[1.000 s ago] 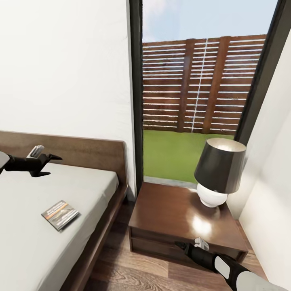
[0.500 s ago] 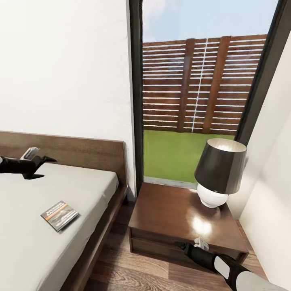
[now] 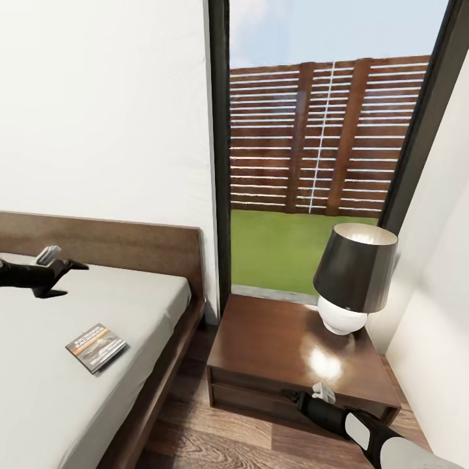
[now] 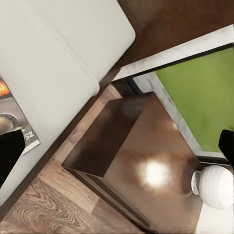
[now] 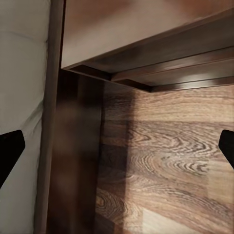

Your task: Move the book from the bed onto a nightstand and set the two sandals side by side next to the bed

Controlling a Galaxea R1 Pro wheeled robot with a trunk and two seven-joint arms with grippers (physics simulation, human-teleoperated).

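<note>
Book (image 3: 96, 346) lies flat on the grey mattress of the bed (image 3: 140, 306), cover up, orange-and-white band visible, set near the mattress's outer side edge and well short of the headboard (image 3: 130, 244). Left claw (image 3: 65, 279) hovers above the mattress nearer the headboard, beyond the book and apart from it; its two dark fingers are spread and hold nothing. In the left wrist view the book's corner (image 4: 14, 122) sits just beside one fingertip (image 4: 9, 151), with both tips at opposite picture edges, so the gap is wide. Right claw (image 3: 293, 395) is low, in front of the nightstand (image 3: 273, 345), close to its drawer front; the right wrist view shows its tips (image 5: 9, 148) far apart with nothing between them, over wood-plank floor (image 5: 170, 161). Nightstand stands just beside the bed frame, a narrow strip of floor between them. A lamp (image 3: 352, 277) with a dark shade occupies the top's far corner toward the wall; the rest of the top, toward the bed, is bare. Window (image 3: 319, 130) behind the nightstand.
</note>
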